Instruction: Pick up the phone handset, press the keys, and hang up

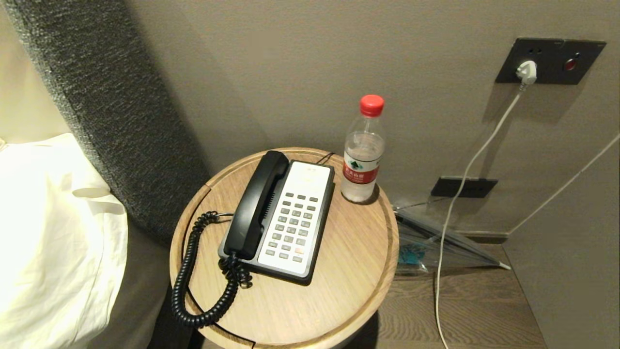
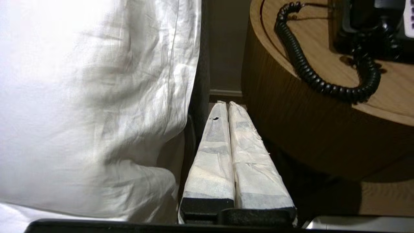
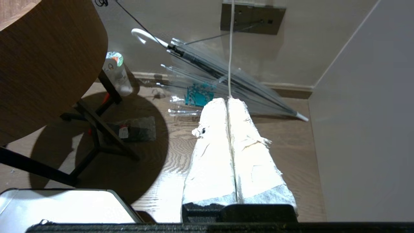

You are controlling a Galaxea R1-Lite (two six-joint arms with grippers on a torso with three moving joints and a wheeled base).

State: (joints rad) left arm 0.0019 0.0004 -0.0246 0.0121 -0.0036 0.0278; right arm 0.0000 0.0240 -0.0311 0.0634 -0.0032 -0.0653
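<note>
From my head camera I see neither arm; both are down low beside the round wooden table point(image 1: 339, 271). The phone handset point(image 1: 256, 203) lies in its cradle along the left side of the phone base point(image 1: 295, 223), its coiled cord point(image 1: 193, 271) looping out over the tabletop towards the table's near edge. A water bottle point(image 1: 363, 150) with a red cap stands upright just behind and to the right of the base, apart from it. On my left wrist camera the left gripper point(image 2: 225, 104) points level into the gap between the white bedding point(image 2: 97, 97) and the table's curved side, its two tape-wrapped fingers pressed together with nothing between them. On the right wrist camera the right gripper point(image 3: 226, 99) hangs over the wooden floor point(image 3: 291, 145), aimed towards the wall, fingers likewise closed flat against each other and empty. A clear umbrella point(image 3: 226, 74) lies on the floor beyond it; what looks like a small bottle sits near the table's dark legs, though I cannot make it out well.
</note>
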